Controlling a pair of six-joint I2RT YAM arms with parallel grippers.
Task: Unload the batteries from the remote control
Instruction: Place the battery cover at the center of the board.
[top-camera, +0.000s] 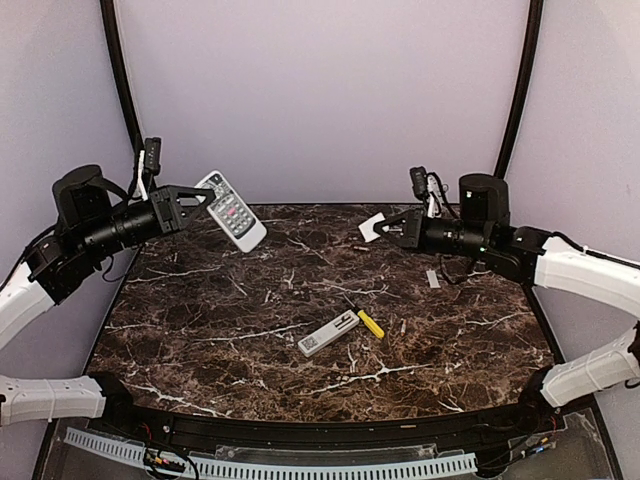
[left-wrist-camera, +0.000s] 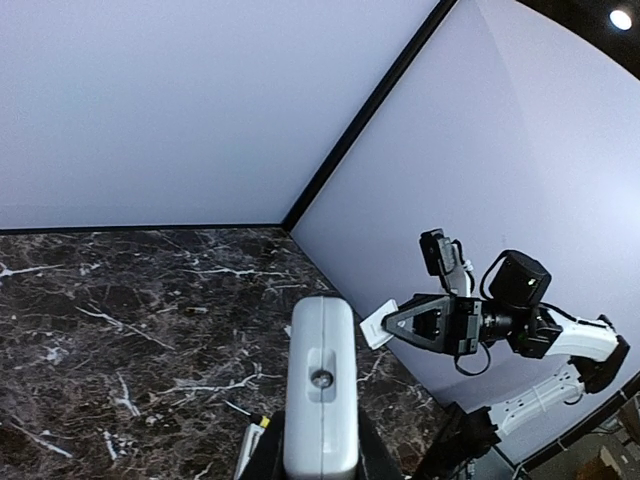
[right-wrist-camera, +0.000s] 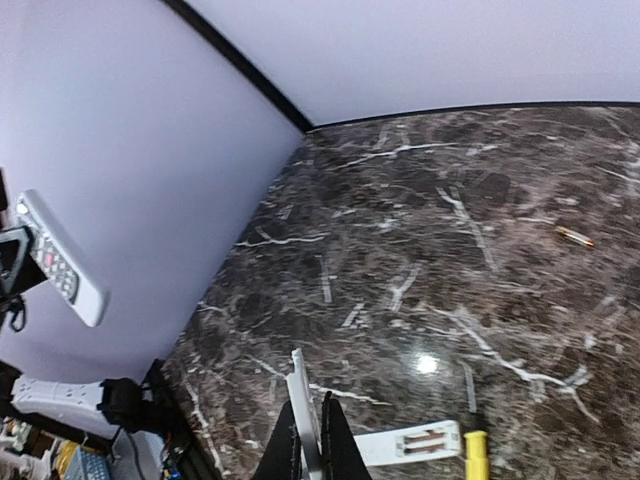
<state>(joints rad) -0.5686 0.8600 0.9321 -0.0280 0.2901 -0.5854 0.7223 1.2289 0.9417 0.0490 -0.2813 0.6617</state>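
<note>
Roughly halfway, we judge: left gripper (top-camera: 205, 196) clamps the lifted remote (top-camera: 232, 210) in mid-air, and right gripper (top-camera: 385, 228) pinches a thin white cover (top-camera: 372, 228). The open remote (top-camera: 328, 334) lies on the table (top-camera: 200, 320), batteries (right-wrist-camera: 425, 440) apparently seated inside; extraction remains.

You see the remote (left-wrist-camera: 320, 390) and the cover (right-wrist-camera: 300, 400) cut off at the bottom edge, and a speck (right-wrist-camera: 575, 237) too small to name.
</note>
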